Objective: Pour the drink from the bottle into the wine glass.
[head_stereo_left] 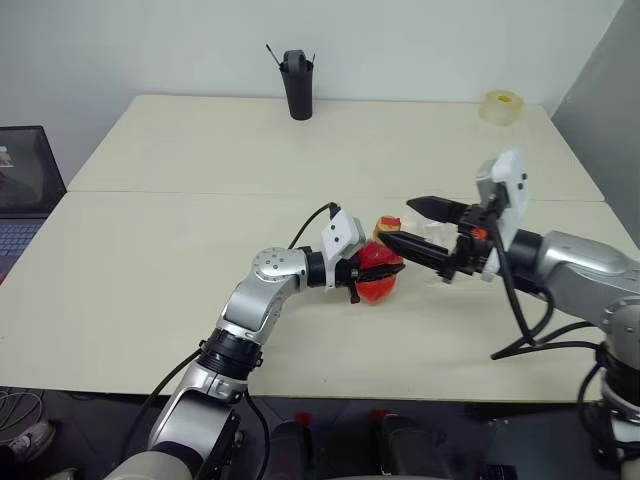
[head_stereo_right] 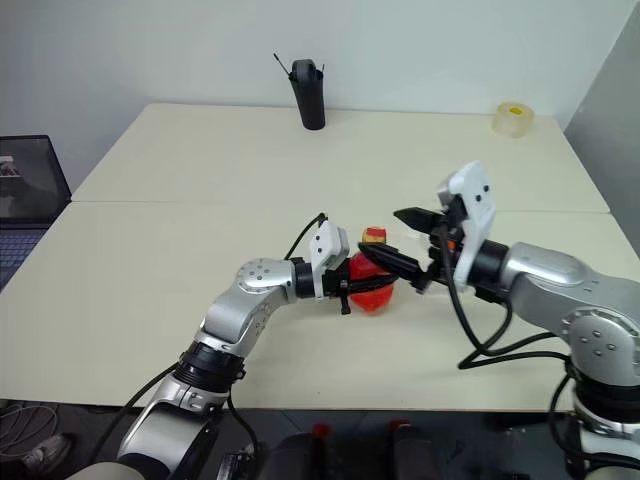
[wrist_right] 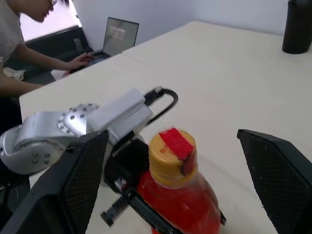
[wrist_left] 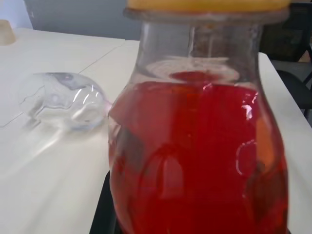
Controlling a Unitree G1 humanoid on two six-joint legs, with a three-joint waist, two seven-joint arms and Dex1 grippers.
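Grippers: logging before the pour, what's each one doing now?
Left gripper: shut on the bottle.
Right gripper: open, holding nothing.

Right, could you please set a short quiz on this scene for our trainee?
1. True or false: the bottle has its yellow cap on.
2. Which tool grips the bottle: A, the left tool, or B, the right tool?
3. Fill in: the right tool's jaws stand ___ around the cap without touching it.
Key: 1 true; 2 A; 3 open.
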